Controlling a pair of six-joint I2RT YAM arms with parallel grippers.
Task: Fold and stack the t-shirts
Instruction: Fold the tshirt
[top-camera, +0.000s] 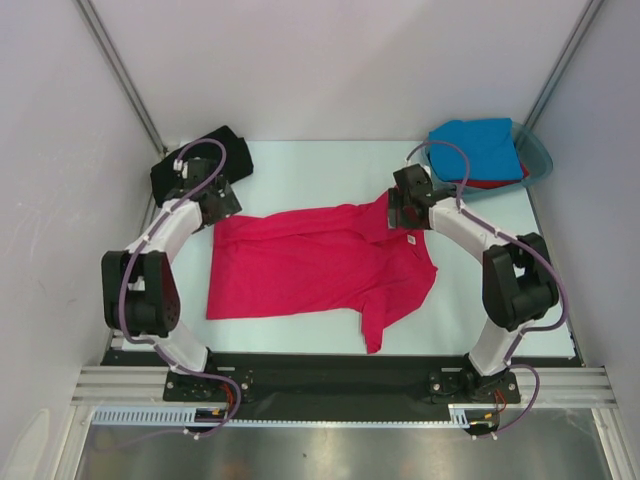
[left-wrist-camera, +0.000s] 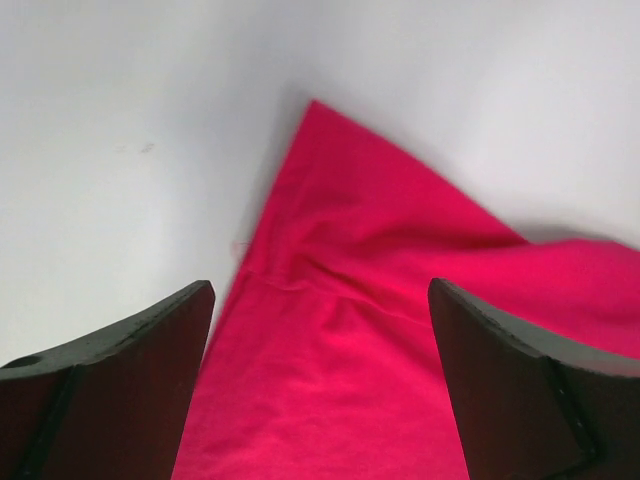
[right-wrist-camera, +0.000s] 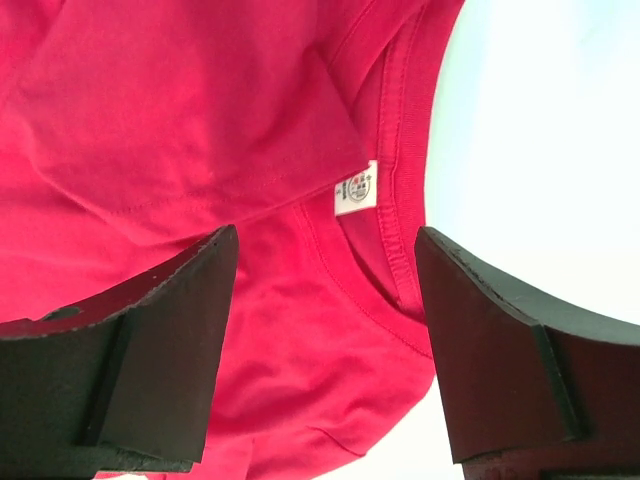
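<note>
The crimson-pink t-shirt (top-camera: 310, 265) lies spread across the middle of the table, one long edge folded over, its white neck label (top-camera: 410, 240) at the right. My left gripper (top-camera: 222, 208) is open over the shirt's far left corner (left-wrist-camera: 330, 330). My right gripper (top-camera: 402, 212) is open over the collar and label (right-wrist-camera: 356, 188). The black t-shirt (top-camera: 205, 160) lies folded at the far left. The bright blue t-shirt (top-camera: 480, 148) lies on the red t-shirt (top-camera: 500, 183) in the tub.
A translucent teal plastic tub (top-camera: 538, 155) sits at the far right corner. White walls enclose the table on three sides. The black front rail (top-camera: 330, 370) runs along the near edge between the arm bases.
</note>
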